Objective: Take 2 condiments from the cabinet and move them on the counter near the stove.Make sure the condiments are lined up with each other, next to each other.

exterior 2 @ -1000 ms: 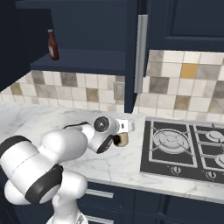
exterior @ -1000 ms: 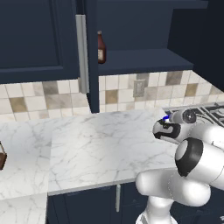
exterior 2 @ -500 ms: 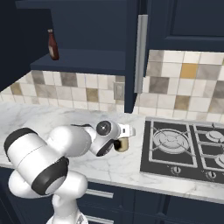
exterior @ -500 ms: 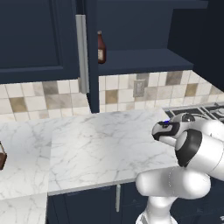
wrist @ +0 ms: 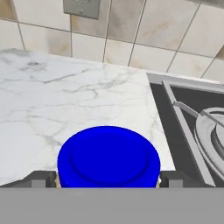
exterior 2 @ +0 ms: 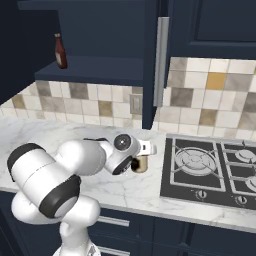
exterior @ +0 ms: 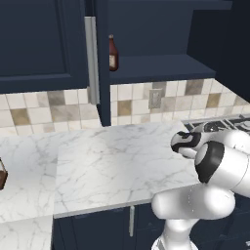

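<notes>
While spread wide, tool (wrist: 107, 183) flanks jar (wrist: 108, 157).

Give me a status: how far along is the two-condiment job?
Done: the short cream jar with a blue lid stands on the white marble counter beside the black gas cooktop. In hand: nothing; the gripper straddles the jar with jaws wide. Left: the slim reddish-brown bottle is on the shelf of the navy wall cabinet; fetch it and line it up by the jar.
</notes>
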